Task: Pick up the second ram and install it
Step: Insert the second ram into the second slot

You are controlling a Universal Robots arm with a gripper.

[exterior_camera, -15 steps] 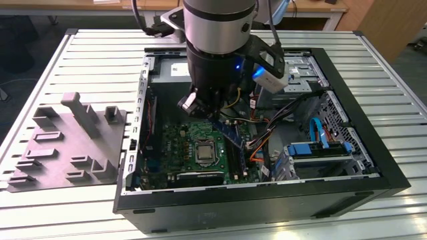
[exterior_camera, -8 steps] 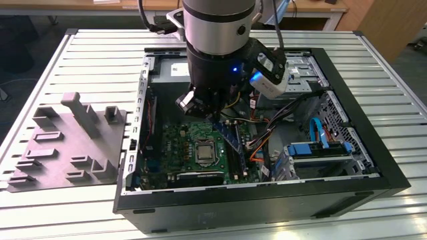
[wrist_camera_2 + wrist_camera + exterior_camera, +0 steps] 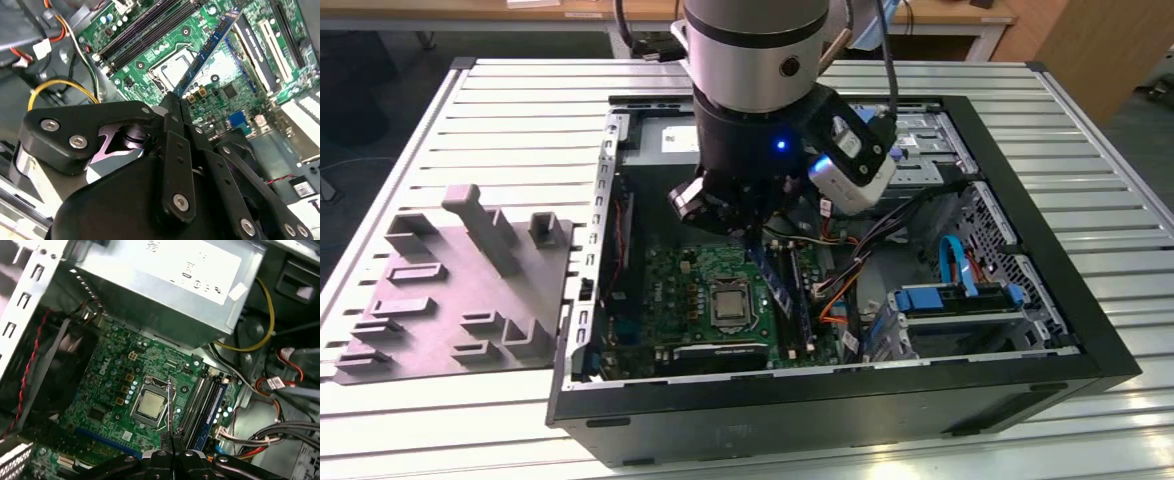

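Second wrist view: the gripper [image 3: 173, 101] seems clenched on the second ram [image 3: 206, 54] (over the motherboard [image 3: 150, 50]).

Open computer case [image 3: 1101, 352] lies on slatted metal counter [image 3: 520, 110]. Robot arm [image 3: 754, 60] reaches in from above. Fingers [image 3: 750, 232] pinch thin blue second ram [image 3: 766, 266], hanging just below them over green motherboard [image 3: 678, 290]. Grey moulded tray [image 3: 454, 290] well apart, toward exterior view's left of fingers.
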